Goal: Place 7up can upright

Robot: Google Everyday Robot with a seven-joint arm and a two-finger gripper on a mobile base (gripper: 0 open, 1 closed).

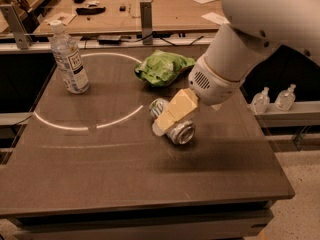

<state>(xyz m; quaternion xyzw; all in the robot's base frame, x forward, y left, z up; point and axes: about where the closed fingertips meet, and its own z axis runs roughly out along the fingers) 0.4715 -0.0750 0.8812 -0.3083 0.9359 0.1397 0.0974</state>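
- The can (182,132) is lying on its side near the middle of the table (150,184). One round end is facing the front edge.
- The gripper (162,125) is hanging right over the can. Its pale tip is pointing down and to the left, and it is covering the middle of the can.
- The claw is let go, but I cannot tell if it is touching the can.
- The big white arm (235,59) is reaching in from behind and to the right of the can. It is hiding the table just behind the can on that side.
- A green bag (161,67) is sitting just behind the can. It is the closest thing to the can and is not touching it.
- A bottle (70,59) is standing upright far to the left of the can and farther back.
- A thin white ring (82,128) is curving across the table top to the left of the can.
- Two small bottles (260,101) are standing on a low shelf off the table, to the right of the can.
- A wooden desk (165,14) with papers on it is standing behind the can, past the table.
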